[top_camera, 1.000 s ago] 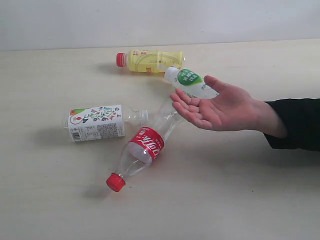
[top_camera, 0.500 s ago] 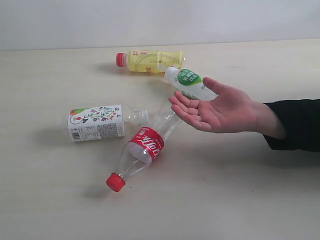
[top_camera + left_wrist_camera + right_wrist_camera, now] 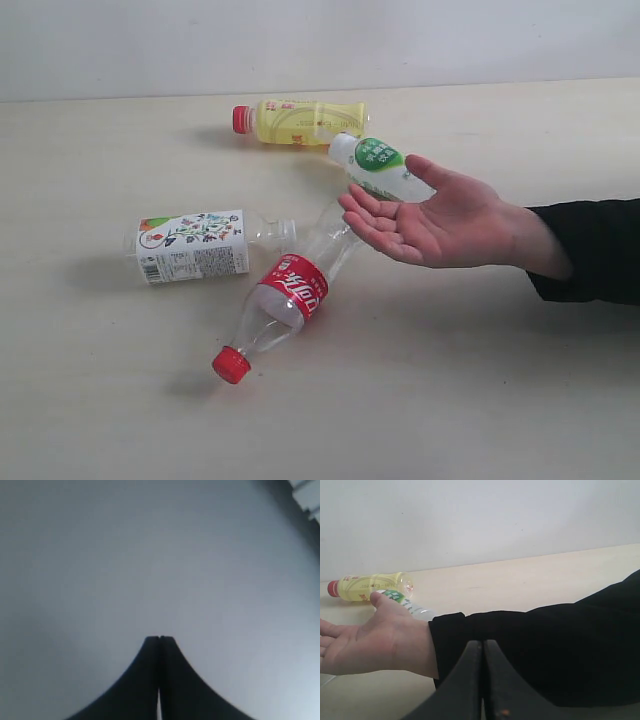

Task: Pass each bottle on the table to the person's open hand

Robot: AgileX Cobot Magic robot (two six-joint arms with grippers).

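Red-label bottle (image 3: 288,294) on its side on table (image 3: 100,400), clear, apparently empty.

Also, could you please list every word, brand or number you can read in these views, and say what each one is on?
No text is clear enough to quote.
clear bottle with red label: white lettering, too blurred to read.
white bottle with green label: white characters, too small to read.
floral-label bottle: barcode and fine print, too small to read.
yellow bottle: reddish print, too blurred to read.
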